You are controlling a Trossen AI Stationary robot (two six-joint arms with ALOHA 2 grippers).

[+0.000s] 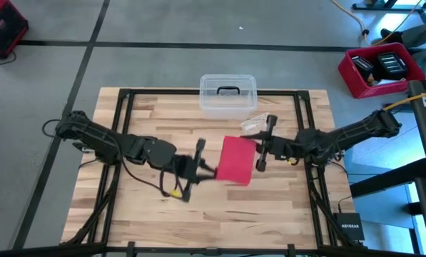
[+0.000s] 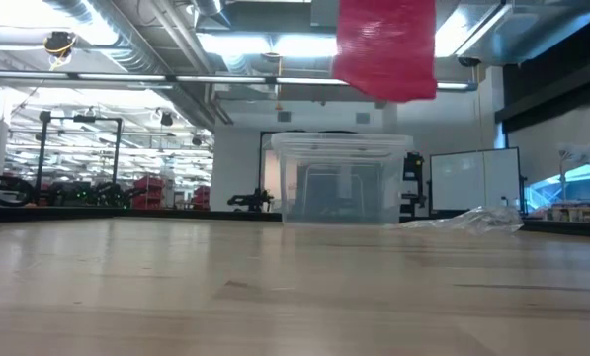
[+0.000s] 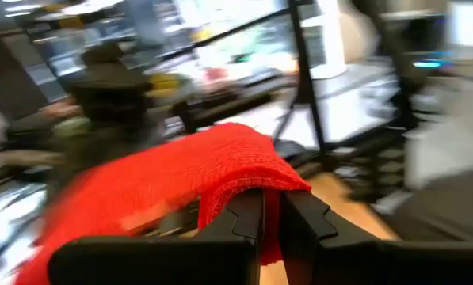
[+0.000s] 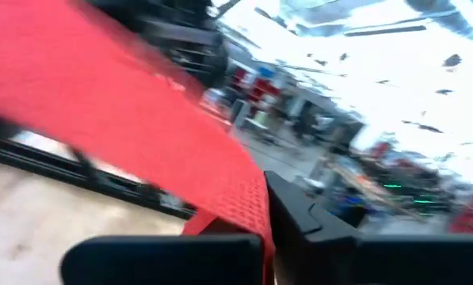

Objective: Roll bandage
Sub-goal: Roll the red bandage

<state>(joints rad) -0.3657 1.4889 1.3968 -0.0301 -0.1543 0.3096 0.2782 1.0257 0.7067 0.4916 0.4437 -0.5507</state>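
The red bandage (image 1: 235,160) is held aloft above the table (image 1: 284,214), pinched between left gripper (image 1: 209,170) and right gripper (image 1: 259,153), both clamped on it; slack could be dropped if either pinch slips.

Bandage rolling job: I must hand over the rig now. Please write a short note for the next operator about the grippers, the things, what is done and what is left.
Left gripper: shut on one edge of the bandage.
Right gripper: shut on the opposite edge.
Bandage: held between both grippers in the air above the table, hanging as a flat red band; the low view shows it well clear of the wood.
Clear plastic box and crinkled wrapper: at the far side of the table.
Done: bandage picked up by both arms.
Left: no roll is formed yet; all the rolling remains.
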